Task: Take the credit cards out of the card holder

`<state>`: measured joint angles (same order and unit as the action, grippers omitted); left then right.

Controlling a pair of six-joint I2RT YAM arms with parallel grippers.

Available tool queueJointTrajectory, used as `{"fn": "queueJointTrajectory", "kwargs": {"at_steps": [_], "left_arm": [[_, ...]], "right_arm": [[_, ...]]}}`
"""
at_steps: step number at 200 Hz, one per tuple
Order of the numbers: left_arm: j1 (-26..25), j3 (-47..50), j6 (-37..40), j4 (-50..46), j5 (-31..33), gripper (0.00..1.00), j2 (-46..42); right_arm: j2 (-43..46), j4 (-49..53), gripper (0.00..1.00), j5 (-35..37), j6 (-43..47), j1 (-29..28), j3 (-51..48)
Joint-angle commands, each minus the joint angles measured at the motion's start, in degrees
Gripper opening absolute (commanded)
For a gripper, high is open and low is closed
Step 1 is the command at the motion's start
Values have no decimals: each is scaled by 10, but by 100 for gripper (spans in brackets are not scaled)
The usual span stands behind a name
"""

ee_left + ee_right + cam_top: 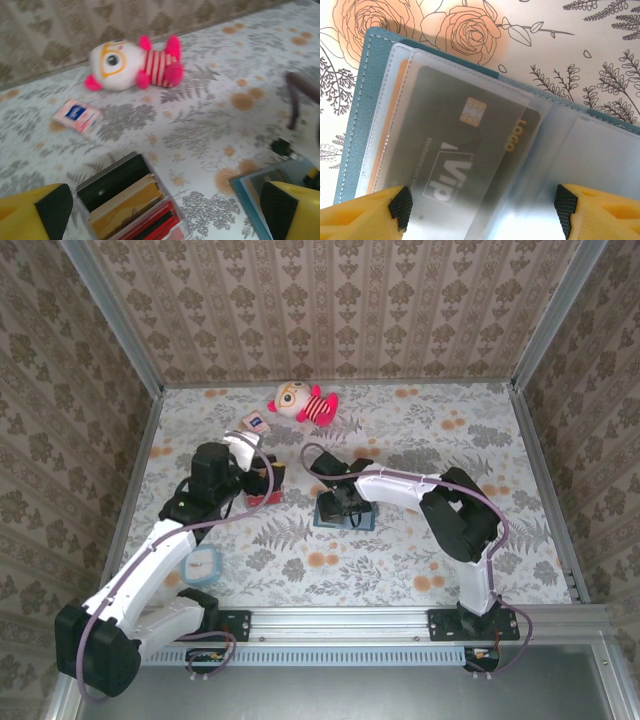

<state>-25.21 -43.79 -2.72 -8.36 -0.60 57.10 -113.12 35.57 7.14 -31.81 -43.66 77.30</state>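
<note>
Holder: the card holder point(354, 115) lay open & flat on the table point(430, 430), approx mid-table, teal cover down, clear pockets up.
Cards: a dark card point(465, 155) w/ chip sat inside a clear sleeve point(415, 70). An orange card point(395, 95) showed as a strip beneath it, on its 9 o'clock side. We counted 2.
Right hand: the right gripper point(483, 204) hung directly over the holder. Its pads point(400, 201) were spread, 1 on each side of the sleeve, w/ nothing pinched as far as we saw.
Left hand: the left gripper point(165, 202) was spread wide & empty, over the red, black & gold block point(132, 200).
Key relation: in the right wrist view the dark card ran from the pads toward 12 o'clock, long axis approx 1-to-7. The pads stood at 9 and 3, i.e. across its short width.
Nearer arm: the right, clearly. In the top view the left gripper sat at 9 o'clock of the holder.
Our read: a pull would prob. go along that long axis. We couldn't tell which sleeve end was open.
Edges: in the right wrist view the teal border closed off 9 o'clock, and bare table lay at 12.
Room: in the top view the block was near, at 9 o'clock of the holder. The plush toy point(303, 400) & packet point(255, 422) lay well apart toward 11, w/ open cloth at 3 & 6.
</note>
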Motion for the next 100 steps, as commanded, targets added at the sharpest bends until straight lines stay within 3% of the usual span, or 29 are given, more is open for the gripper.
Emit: {"fn": "queueJointTrajectory", "kwargs": {"at_steps": [1,34,62,100], "left_arm": [[0,-19,-175,-64,155,100,-10],[10,-41,-245,-96,168,100,3],[33,-82,-273,-151,99,100,40],[33,-88,-330,-115,39,100,77]], "right_arm": [[-28,36,79,10,-13,5,-3],[-34,19,76,-14,-17,13,-23],[-33,8,71,-41,-13,31,-46],[-19,-18,64,-87,-8,57,-85]]}}
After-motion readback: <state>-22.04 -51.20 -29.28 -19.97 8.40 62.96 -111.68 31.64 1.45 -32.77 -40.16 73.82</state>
